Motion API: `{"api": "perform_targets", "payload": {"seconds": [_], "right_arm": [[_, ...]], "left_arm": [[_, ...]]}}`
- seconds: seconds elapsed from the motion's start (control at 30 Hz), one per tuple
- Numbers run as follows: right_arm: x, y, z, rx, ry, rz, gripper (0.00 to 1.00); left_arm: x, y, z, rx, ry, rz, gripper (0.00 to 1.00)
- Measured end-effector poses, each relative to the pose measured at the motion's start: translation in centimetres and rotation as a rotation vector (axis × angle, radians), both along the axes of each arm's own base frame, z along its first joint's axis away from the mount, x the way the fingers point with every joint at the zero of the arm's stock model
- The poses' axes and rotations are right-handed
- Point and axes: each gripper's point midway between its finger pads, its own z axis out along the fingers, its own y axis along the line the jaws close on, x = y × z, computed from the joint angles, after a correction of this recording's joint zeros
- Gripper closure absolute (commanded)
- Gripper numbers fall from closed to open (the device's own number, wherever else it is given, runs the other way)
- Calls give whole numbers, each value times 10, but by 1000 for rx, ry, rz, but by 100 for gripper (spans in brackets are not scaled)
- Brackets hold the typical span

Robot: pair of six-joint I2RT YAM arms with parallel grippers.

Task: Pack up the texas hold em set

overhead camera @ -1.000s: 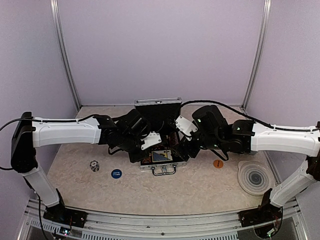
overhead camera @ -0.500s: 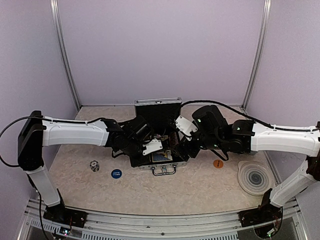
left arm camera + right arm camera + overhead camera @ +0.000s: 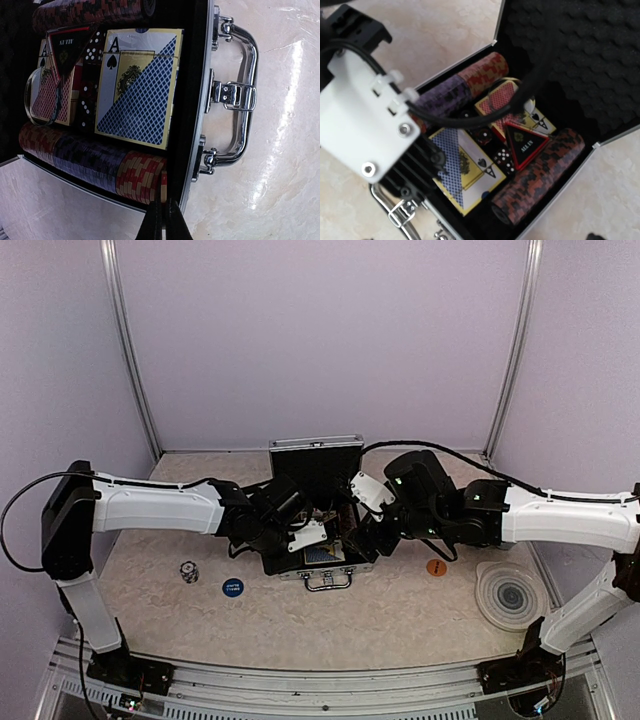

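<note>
An open ribbed silver aluminium case [image 3: 345, 568] sits mid-table between two white robot arms, its black foam-lined lid [image 3: 315, 458] standing upright at the far side. Packed inside are a blue-backed card deck [image 3: 137, 87], a red-backed card deck [image 3: 50, 95], a black triangle marker [image 3: 525, 142], dark dice [image 3: 87, 90] and rows of red and black chips [image 3: 95, 160].

The left gripper [image 3: 161, 220] is pinched shut on a thin red-and-cream chip, hovering just above the near left corner of the case, close to the end of a chip row. The right gripper [image 3: 360, 538] hangs over the right side of the case with its fingers spread wide; nothing shows between them.

Two pieces lie outside: a round blue button [image 3: 232, 587] near and left of the case, and a round orange button [image 3: 437, 567] to its right. Fetching these looks like the next job. Each is flat on the marbled tabletop [image 3: 400, 625], so the fingers should likely come straight down and pinch across the edge.

Room is tight over the case, where both wrists crowd together; one arm should probably pull out first. The chrome carry handle [image 3: 240, 95] juts toward the near side. A small black-and-white object [image 3: 188, 571] sits left of the blue button, and a round grey ringed coaster [image 3: 510, 595] lies near right, beyond the orange one.
</note>
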Motion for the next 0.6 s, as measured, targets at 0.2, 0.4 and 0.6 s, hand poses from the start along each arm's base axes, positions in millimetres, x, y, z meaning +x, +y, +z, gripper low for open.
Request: {"api": "perform_targets", "payload": {"seconds": [0.2,0.4,0.6], "right_arm": [[0,0,0,0,0,0,9],[0,0,0,0,0,0,9],[0,0,-1,-2,1,0,9]], "left_arm": [[0,0,0,2,-1,1,100],[1,2,-7,30,-9,10,68],[8,11,-15,81,-33,55,43]]}}
